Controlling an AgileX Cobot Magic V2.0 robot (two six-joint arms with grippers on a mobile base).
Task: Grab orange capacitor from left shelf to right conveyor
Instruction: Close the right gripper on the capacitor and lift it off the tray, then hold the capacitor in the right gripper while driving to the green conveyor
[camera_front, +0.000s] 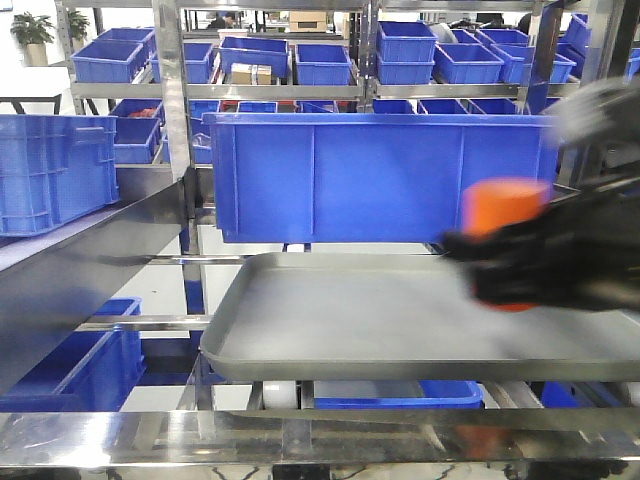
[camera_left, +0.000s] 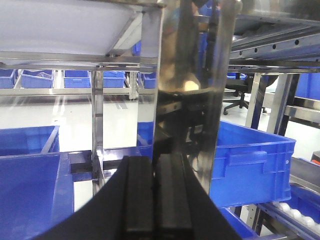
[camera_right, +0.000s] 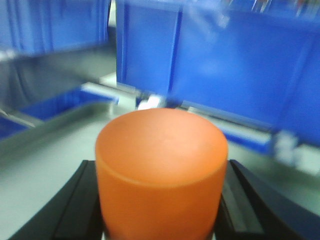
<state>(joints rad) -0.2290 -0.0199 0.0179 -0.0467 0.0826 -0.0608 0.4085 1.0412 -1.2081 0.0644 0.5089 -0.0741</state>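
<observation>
Snugly around orange capacitor (camera_right: 161, 170): right fingers (camera_right: 75, 207)

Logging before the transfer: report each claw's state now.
Left claw: closed, holding nothing.
Right claw: closed on the orange capacitor.

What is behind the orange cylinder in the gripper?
A large blue bin stands behind the orange capacitor. The right gripper covers part of its lower half, leaving its bottom end in view.

No text, number, label or brand is legible: the orange capacitor (camera_right: 161, 165) shows a plain, blurred side, and the blue bin (camera_front: 380, 175) behind it carries nothing readable.
</observation>
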